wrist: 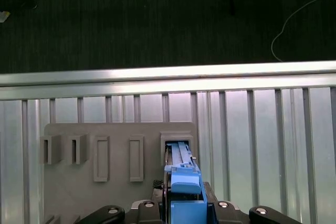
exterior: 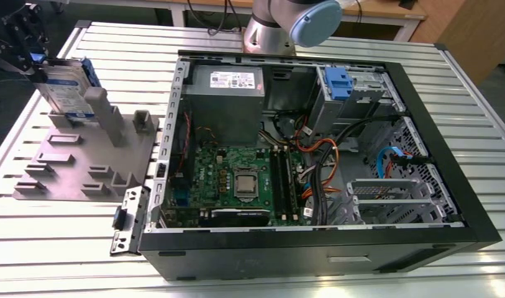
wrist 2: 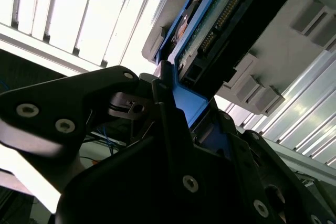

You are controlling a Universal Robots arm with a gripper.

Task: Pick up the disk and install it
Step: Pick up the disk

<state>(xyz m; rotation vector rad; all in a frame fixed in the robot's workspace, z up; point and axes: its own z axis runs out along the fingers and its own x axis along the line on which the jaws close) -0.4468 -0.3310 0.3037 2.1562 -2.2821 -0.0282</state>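
Note:
The disk [exterior: 66,93], a silver-grey drive with a white-and-blue label in a blue bracket, stands on edge in a slot of the grey fixture plate [exterior: 78,158] at the exterior view's left. My gripper [exterior: 33,61] reaches it from above and to the left, its black fingers [wrist 2: 165,103] closed against the blue bracket. In the first wrist view the disk [wrist: 184,179] runs from my gripper [wrist: 184,205] into a fixture slot [wrist: 177,142]. The second wrist view shows the disk's connector edge [wrist 2: 220,17] from close by.
An open computer case [exterior: 418,124] lies on the slatted aluminium table [exterior: 53,248]. Inside it are a grey power supply [exterior: 225,84], a motherboard [exterior: 235,180], loose cables [exterior: 318,155] and a drive bay with a blue latch [exterior: 338,84]. The arm's base [exterior: 273,28] stands behind the case.

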